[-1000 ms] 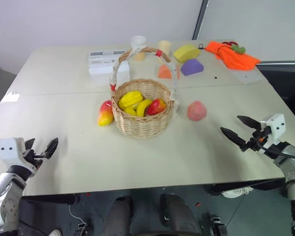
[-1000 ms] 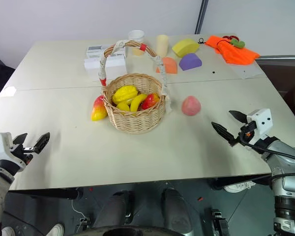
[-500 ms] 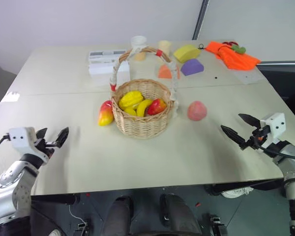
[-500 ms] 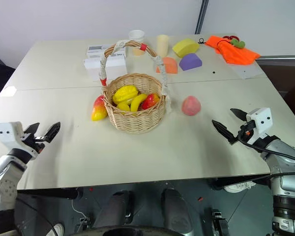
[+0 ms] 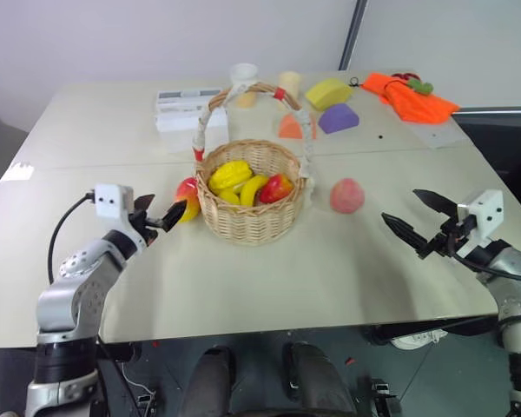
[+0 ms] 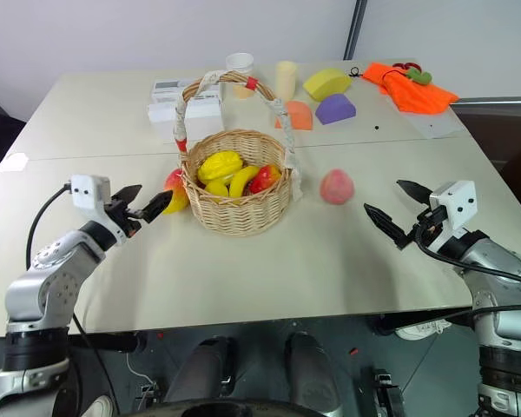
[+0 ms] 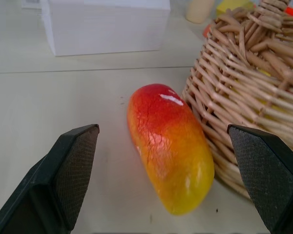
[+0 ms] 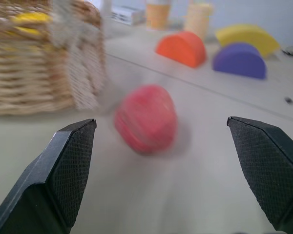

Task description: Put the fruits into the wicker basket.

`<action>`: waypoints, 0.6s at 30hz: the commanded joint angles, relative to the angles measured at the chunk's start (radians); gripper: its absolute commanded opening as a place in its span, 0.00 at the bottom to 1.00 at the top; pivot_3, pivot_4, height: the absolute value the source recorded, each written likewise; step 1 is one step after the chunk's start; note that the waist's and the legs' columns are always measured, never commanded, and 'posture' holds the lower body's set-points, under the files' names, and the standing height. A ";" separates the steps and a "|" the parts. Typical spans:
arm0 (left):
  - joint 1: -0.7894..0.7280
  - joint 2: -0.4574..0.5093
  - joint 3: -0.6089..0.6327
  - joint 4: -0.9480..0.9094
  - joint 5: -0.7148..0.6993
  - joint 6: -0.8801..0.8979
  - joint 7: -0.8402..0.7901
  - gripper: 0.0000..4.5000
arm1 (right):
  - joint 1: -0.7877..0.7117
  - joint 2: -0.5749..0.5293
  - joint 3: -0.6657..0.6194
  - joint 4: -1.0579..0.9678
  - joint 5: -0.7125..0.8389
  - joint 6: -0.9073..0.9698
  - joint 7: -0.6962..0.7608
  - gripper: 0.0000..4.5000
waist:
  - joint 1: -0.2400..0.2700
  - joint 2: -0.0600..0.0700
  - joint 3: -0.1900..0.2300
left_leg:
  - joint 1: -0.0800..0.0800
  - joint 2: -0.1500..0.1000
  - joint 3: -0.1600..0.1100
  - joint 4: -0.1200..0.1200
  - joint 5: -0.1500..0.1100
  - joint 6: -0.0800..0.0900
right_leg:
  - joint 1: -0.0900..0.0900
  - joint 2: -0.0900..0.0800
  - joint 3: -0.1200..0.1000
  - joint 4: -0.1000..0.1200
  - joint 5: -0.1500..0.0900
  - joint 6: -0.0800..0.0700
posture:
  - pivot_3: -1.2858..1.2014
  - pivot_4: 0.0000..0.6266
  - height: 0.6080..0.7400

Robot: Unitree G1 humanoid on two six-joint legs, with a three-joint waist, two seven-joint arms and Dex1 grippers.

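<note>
Fruits are lying partly sorted: a yellow banana, other yellow fruits and a red-yellow apple are sitting inside the round tan wicker basket, while the elongated red-and-yellow mango is resting on the pale surface just beside the basket wall, and the round pink peach is lying near its other side. The left end effector is hovering released, just short of the mango; the right end effector is also spread wide, facing the peach. Glossy and probably light, the mango is looking slippery, so gripping across its narrow middle seems safest.
</note>
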 commanded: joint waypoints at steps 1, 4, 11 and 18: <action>-0.031 0.021 -0.030 -0.009 0.012 0.081 0.021 1.00 | -0.013 -0.036 -0.016 -0.104 0.039 0.039 0.006 1.00 | 0.000 0.000 0.000 | 0.000 0.000 0.000 0.000 0.000 0.000 | 0.000 0.000 0.000 0.000 0.000 0.001 | 0.52 0.24 1.00; -0.061 0.007 -0.030 0.001 0.010 0.145 0.063 1.00 | -0.027 -0.060 -0.012 -0.156 0.057 0.077 0.009 1.00 | -0.001 0.000 0.000 | 0.000 0.000 0.000 0.000 0.000 0.000 | 0.000 0.000 0.000 0.000 0.001 0.004 | 0.52 0.24 1.00; -0.100 -0.006 -0.063 0.021 0.051 0.208 0.110 1.00 | -0.059 -0.105 0.024 -0.242 0.088 0.158 0.028 1.00 | 0.001 0.000 0.000 | 0.000 -0.001 -0.001 0.000 0.000 0.000 | 0.000 0.000 0.000 0.000 0.000 0.003 | 0.52 0.24 1.00; -0.101 -0.020 -0.048 0.030 0.078 0.185 0.121 1.00 | -0.054 -0.091 0.053 -0.258 0.074 0.167 0.025 1.00 | 0.001 0.000 0.000 | -0.001 -0.001 -0.002 0.000 0.000 0.000 | 0.000 -0.001 0.000 0.000 0.000 0.002 | 0.52 0.24 1.00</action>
